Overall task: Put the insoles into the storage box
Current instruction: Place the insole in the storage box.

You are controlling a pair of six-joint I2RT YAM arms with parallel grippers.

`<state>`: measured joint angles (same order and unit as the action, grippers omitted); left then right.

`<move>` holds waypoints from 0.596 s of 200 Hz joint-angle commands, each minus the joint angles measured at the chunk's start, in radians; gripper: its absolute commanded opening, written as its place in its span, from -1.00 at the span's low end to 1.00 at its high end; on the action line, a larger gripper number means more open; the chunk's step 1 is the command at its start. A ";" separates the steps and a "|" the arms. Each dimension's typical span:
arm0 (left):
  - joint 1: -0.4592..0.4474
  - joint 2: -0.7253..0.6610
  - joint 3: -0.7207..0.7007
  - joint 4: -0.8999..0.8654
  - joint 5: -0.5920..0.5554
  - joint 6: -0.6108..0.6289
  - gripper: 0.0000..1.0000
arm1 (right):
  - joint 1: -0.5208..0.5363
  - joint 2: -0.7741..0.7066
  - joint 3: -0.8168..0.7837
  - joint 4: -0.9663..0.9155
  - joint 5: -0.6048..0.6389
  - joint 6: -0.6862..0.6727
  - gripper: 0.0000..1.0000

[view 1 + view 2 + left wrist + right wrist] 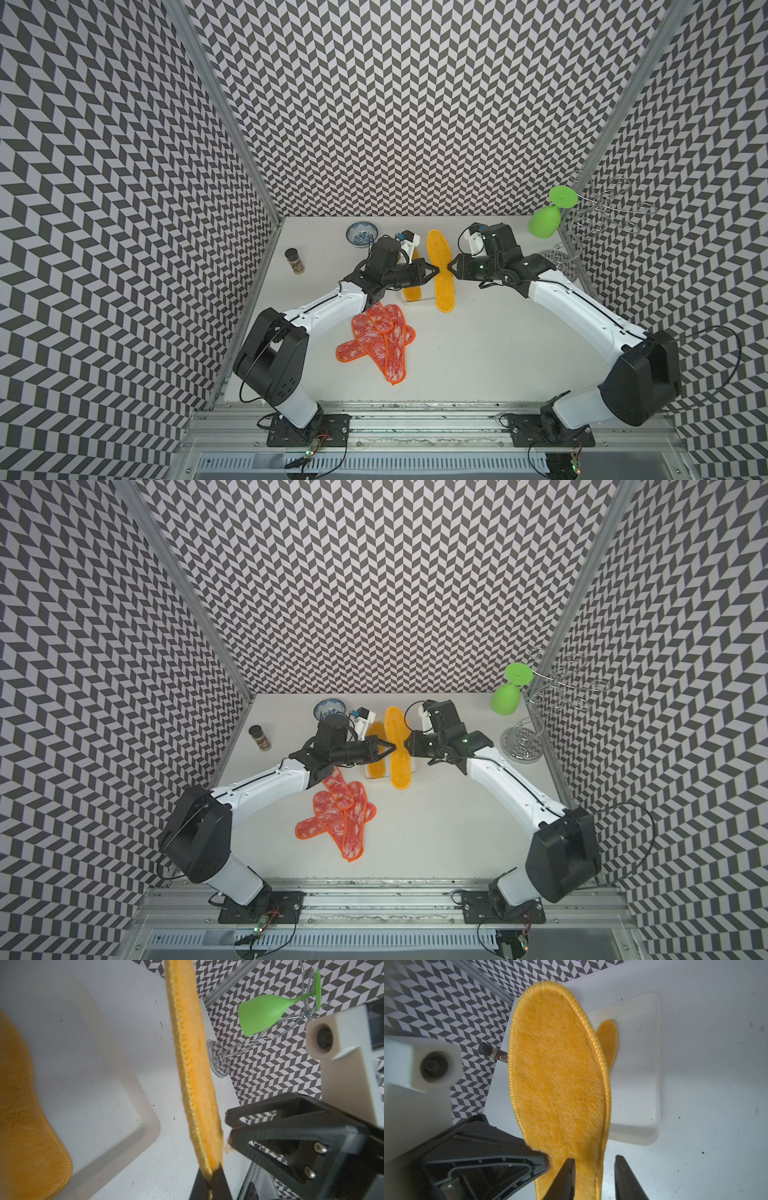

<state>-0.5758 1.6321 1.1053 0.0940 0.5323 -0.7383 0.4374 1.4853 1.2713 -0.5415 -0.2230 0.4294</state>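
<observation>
Evidently a handover: left gripper [211, 1174] pinches the edge of the raised yellow-orange insole [558, 1074] beside the storage box [656, 1064]; right gripper [595, 1158] jaws stand apart. Next, carry it over the box and lower.

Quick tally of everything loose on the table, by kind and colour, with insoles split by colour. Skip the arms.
yellow insoles: 2
mottled red insoles: 4
storage box: 1
bowl: 1
spice jar: 1
green goblet: 1
wire rack: 1
Total: 11
</observation>
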 commanded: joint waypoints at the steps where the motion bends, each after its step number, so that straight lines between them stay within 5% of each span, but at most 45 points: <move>1: 0.029 0.044 0.048 0.016 0.040 0.016 -1.00 | -0.050 -0.032 0.035 0.009 0.039 -0.026 -0.21; 119: 0.139 0.461 0.380 -0.057 0.175 0.044 -1.00 | -0.165 -0.082 0.048 -0.055 0.043 -0.091 -0.03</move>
<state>-0.4278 2.0480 1.4372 0.0628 0.6712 -0.7143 0.2852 1.4288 1.2957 -0.6033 -0.1867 0.3622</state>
